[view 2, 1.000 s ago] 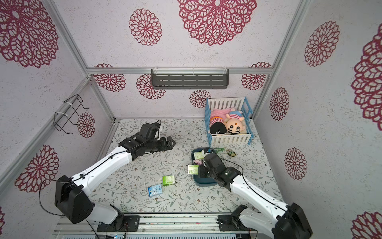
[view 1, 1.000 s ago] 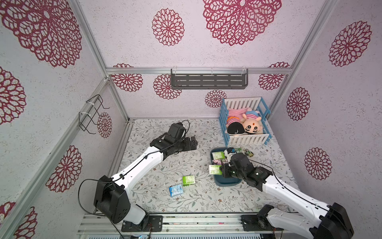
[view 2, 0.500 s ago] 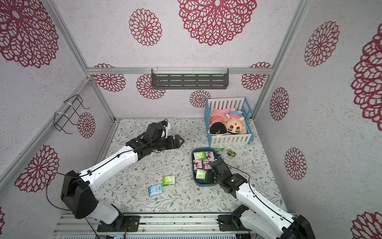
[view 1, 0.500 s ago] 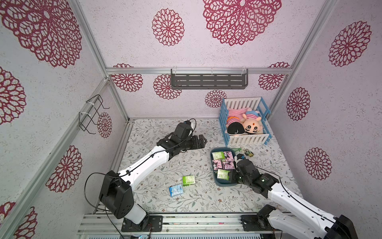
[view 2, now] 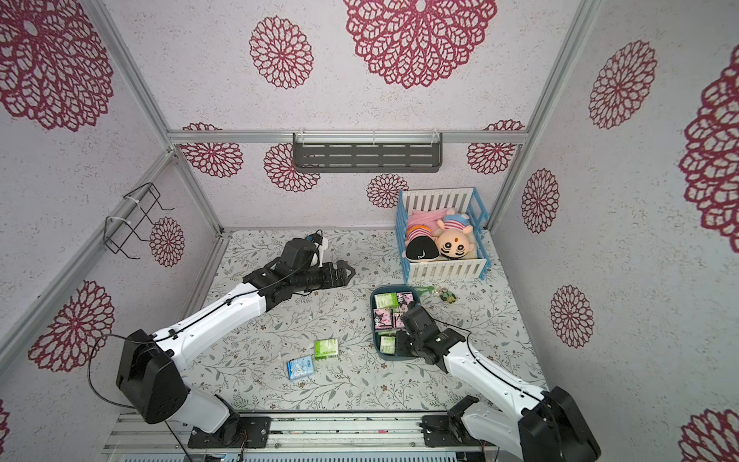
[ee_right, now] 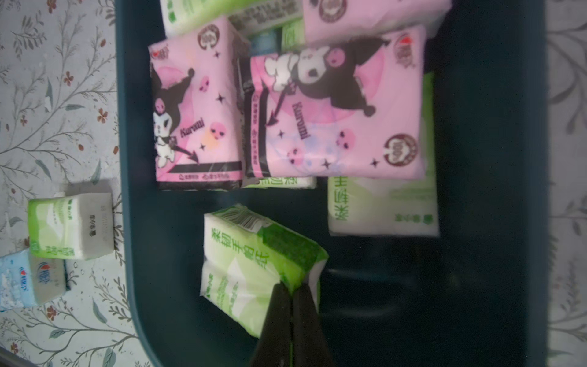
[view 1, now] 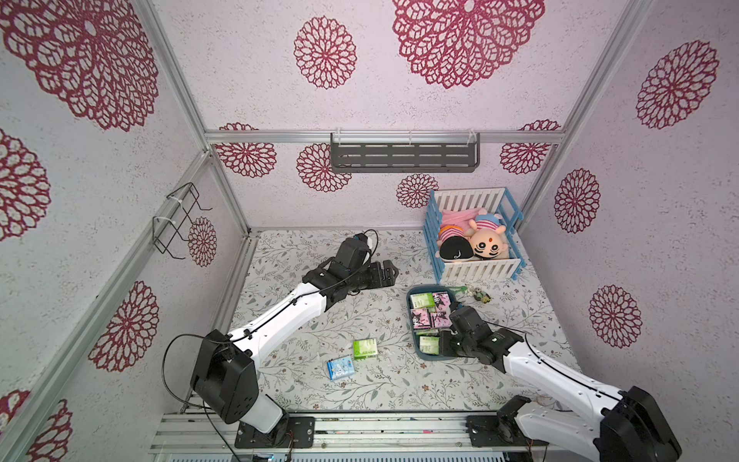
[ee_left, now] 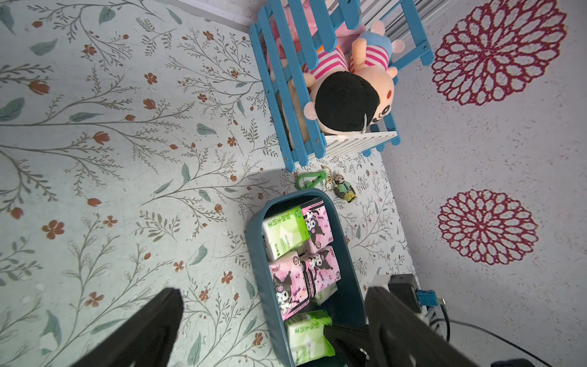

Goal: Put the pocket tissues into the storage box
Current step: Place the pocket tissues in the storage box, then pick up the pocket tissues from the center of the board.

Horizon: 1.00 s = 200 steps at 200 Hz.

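Right claw (ee_right: 290,287): was pinched shut on green pack (ee_right: 254,263), storage box (ee_right: 476,286) 6 o'clock end.
Left claw (ee_left: 273,294): gaped empty.
Release: I judged opening wide, then lifting straight, safest.

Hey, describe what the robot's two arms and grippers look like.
The left arm and right arm have glossy white links between bulky black joints, with thin black cables along them. The left gripper and right gripper are black with slim tapered fingers.
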### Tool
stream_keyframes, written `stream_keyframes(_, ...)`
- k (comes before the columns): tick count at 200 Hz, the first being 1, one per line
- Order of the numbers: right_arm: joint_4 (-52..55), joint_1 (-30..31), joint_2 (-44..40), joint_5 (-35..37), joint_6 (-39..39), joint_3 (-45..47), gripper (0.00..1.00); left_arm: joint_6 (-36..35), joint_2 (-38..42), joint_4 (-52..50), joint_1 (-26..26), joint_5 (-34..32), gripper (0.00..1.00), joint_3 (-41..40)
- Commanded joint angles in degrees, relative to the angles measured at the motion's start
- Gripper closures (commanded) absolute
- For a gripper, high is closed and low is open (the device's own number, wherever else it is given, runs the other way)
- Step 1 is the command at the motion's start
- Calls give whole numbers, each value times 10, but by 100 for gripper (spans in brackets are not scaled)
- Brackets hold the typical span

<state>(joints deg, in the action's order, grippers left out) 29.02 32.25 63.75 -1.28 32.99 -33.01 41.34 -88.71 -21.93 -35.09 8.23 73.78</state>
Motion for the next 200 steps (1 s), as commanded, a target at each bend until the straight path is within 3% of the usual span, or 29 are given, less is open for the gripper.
stream_keyframes(1, -48, -2, 13, 1, -25, -31, 100, -9, 16, -10, 8, -10, 3, -5)
stream_keyframes(70, -90, -3, 61, 6, -37, -32, 98, -14, 4, -28, 14, -11, 3, 10)
stream_keyframes(99, -103, -4, 67, 8, -37, -28, 87, -11, 2, -28, 14, -14, 3, 11)
stream_keyframes(117, -109, -4, 69, 3, -36, -31, 65, -11, -1, -31, 15, -16, 3, 13)
stream_keyframes(140, -104, -4, 58, 8, -35, -34, 45, -12, -3, -39, 16, -20, 3, 20)
stream_keyframes(156, -97, -4, 38, 12, -34, -37, 42, -5, -1, -43, 28, -20, 3, 19)
stream_keyframes(200, -70, 44, -3, 48, -38, -77, 36, 45, 33, -36, 133, 1, 3, -31)
